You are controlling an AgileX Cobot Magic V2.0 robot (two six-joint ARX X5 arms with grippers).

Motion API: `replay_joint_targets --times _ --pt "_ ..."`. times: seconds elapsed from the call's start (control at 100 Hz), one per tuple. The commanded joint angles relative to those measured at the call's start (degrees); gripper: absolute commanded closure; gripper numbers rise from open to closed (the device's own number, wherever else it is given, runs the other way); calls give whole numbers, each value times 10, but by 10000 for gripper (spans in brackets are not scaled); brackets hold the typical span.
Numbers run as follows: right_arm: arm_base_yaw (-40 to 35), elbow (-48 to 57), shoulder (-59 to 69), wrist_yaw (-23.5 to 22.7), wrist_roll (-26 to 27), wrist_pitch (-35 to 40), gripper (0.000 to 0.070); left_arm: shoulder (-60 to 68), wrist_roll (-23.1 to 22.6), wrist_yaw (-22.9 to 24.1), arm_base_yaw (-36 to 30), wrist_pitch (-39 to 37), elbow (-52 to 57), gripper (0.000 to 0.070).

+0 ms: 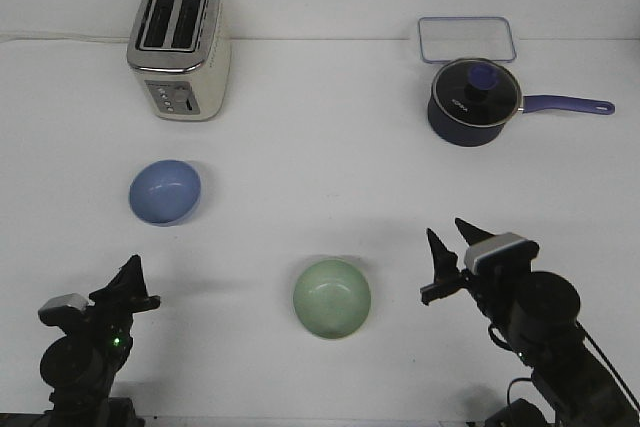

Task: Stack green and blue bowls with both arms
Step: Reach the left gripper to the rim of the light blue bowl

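green bowl (331,298) near table (320,147) front centre, just left of my right claw (448,247), fingers parted, empty. blue bowl (165,191) sits ahead of my left claw (132,282); that claw's shut, empty. each arm has own bowl nearer.

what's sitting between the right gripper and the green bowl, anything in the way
Nothing visible. The right gripper has only bare table between it and the green bowl. The saucepan stands well behind both.
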State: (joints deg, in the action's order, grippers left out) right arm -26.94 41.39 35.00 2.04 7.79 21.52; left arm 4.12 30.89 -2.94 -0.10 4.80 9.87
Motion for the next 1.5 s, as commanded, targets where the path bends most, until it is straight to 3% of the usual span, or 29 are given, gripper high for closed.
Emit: replay_joint_targets --times 0.0,0.21,0.31,0.36,0.46,0.5,0.87,1.41,1.49 --pt "-3 -26 -28 15 1 -6 371 30 13 5 3 3 24 685" --pt "-3 -94 -94 14 29 -6 371 215 12 1 16 16 120 685" --pt "-3 -100 -96 13 28 3 371 324 -16 -19 22 28 188 668" --pt "-4 -100 -95 9 23 4 371 374 -31 -27 24 36 225 548" --pt "-4 -100 -94 9 17 3 371 461 -43 -29 28 56 300 167" --pt "-4 -100 -94 9 13 4 371 492 -48 -29 29 64 328 101" --pt "-4 -100 -94 8 -3 4 371 694 -101 -29 70 172 505 116" --pt "-4 -100 -94 8 -3 18 371 857 -140 -29 85 163 515 117" --pt "-4 -100 -94 8 -3 19 371 868 -145 -29 85 161 515 169"
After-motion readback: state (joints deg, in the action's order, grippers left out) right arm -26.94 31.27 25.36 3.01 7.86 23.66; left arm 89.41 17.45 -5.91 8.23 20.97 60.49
